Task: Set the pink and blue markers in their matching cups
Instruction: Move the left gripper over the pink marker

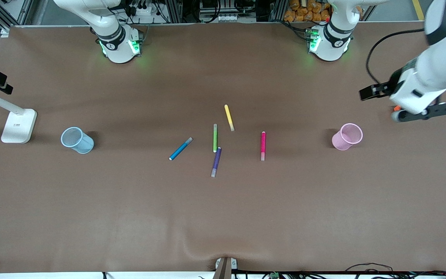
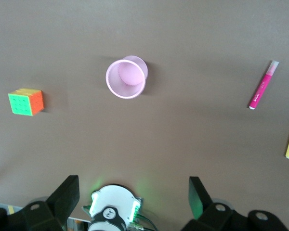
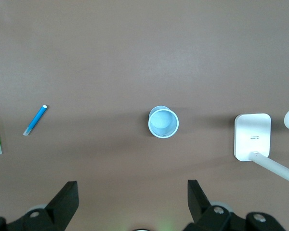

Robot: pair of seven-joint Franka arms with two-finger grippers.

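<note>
While there's no readable writing anywhere, the brown tabletop point(image 1: 91, 217) carries two translucent plastic cups and five slim markers. The pale blue cup point(image 1: 77, 140) stands toward the right arm's end by a white lamp base point(image 1: 18, 125), the pale pink cup point(image 1: 347, 136) toward the left arm's end. Between them lie the blue marker point(image 1: 180, 148), pink marker point(image 1: 263, 145), plus green point(image 1: 215, 138), yellow point(image 1: 229, 117) and purple point(image 1: 216, 162) ones. The left gripper point(image 2: 135, 192) hangs above the pink cup and the right gripper point(image 3: 133, 195) above the blue cup, both spread wide, holding nothing.
</note>
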